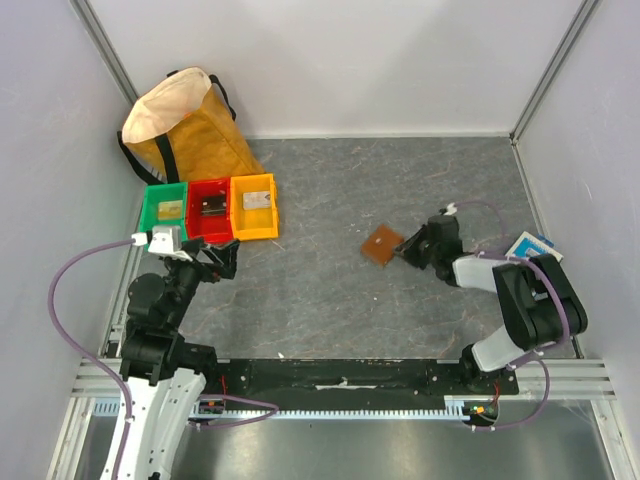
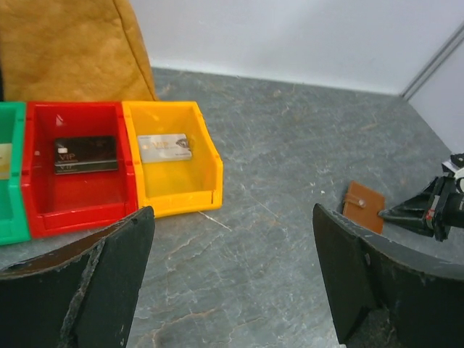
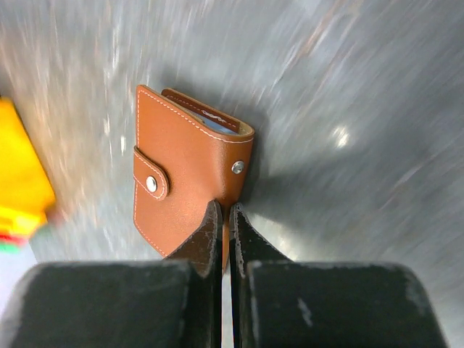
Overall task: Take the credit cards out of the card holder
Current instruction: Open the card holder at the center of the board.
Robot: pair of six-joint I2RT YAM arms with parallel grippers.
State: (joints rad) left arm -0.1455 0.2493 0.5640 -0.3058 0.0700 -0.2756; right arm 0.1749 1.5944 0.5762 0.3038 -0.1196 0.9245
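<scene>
At least four cards [image 1: 258,200] are sitting in the bins on the left side of the table [image 1: 320,300]. One is in the green bin [image 1: 147,215], there are two dark cards [image 2: 85,154] in the red bin [image 2: 43,214], and a silvery card [image 2: 164,147] in the yellow bin [image 2: 181,201]. My read is the job's mostly done, or down to whatever's left inside.

What matters now is the card holder [image 3: 192,174]. It's on the right half of the table and the right gripper [image 3: 225,210] has it. The fingers are pinched nearly all the way together on its near edge, with just a sliver of brown leather showing between them. From the wrist view it stretches away from the fingertips, long axis roughly in line with the gripper and leaning a bit left. The strap with its snap [image 3: 151,184] is on the left edge. The far end gapes slightly, so you can see pale blue-grey lining. Can't tell if a card is in there.

The left gripper [image 2: 232,217] is spread wide, holding nothing, hovering just in front of the bins and well apart from the card holder. So the right arm is the near one by a mile. If a card needs pulling, I'd guess the left has to come across to that open far end. It's a thin edge grip, so it could twist or slip.
</scene>
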